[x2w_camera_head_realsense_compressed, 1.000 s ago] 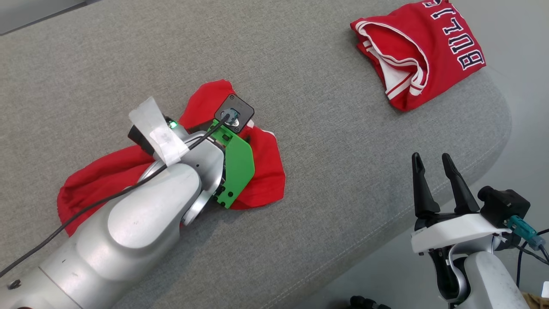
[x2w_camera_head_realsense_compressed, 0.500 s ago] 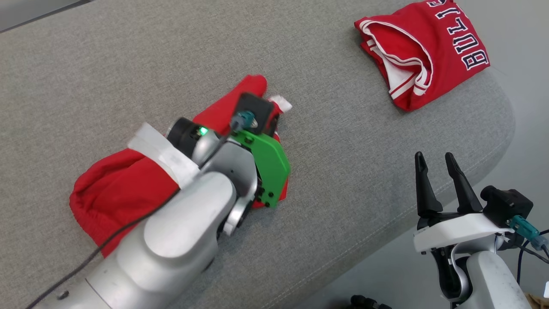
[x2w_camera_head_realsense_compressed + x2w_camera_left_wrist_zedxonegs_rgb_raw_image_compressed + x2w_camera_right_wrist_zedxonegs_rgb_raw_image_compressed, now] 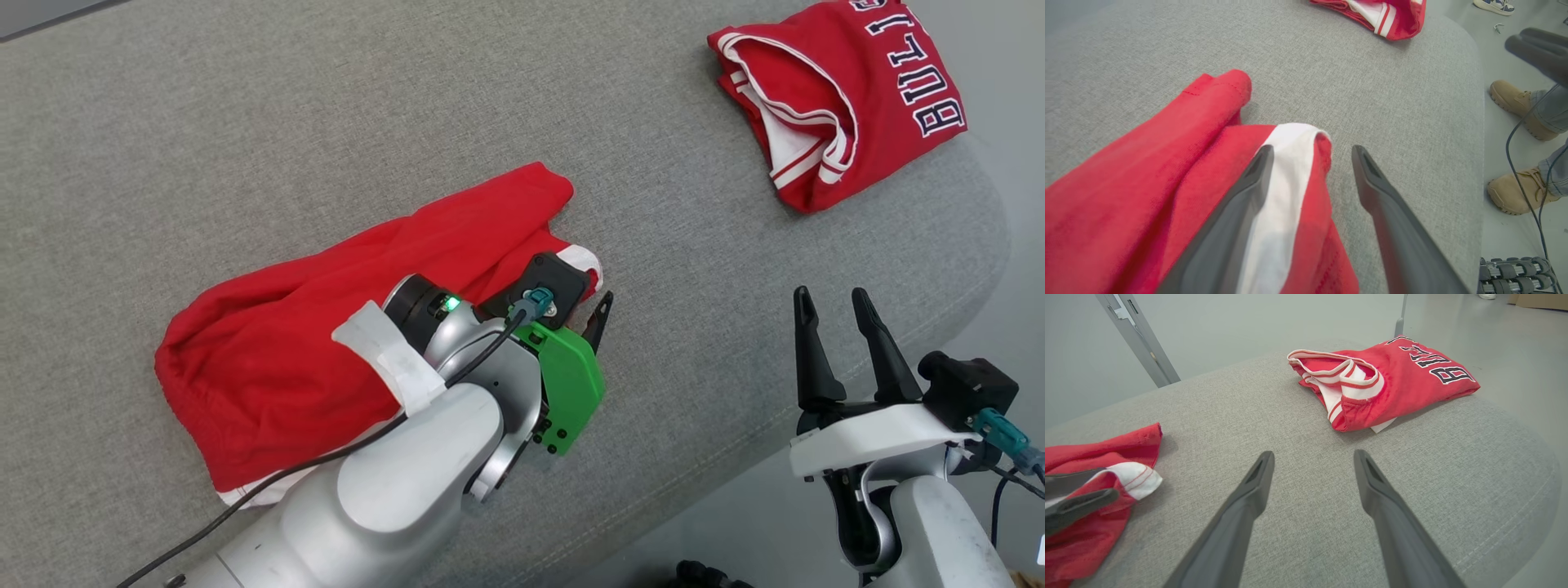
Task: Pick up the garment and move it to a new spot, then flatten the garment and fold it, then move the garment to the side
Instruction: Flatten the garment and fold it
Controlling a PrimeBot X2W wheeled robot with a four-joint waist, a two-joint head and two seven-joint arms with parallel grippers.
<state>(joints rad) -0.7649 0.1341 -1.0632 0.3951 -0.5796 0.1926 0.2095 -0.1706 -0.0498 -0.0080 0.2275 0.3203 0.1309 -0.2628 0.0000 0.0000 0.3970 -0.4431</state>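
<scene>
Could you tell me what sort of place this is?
Probably an indoor robot lab: a grey fabric-covered padded bench, smooth pale grey floor, and a person's tan boots standing nearby.

**Camera positions**

Head view: high up, looking steeply down on the grey cushion (image 3: 245, 122). Left wrist view: low and close over the red garment (image 3: 1106, 204), facing across the cushion toward the folded jersey (image 3: 1404, 20). Right wrist view: low, near the cushion's edge; shares both cloths.
</scene>
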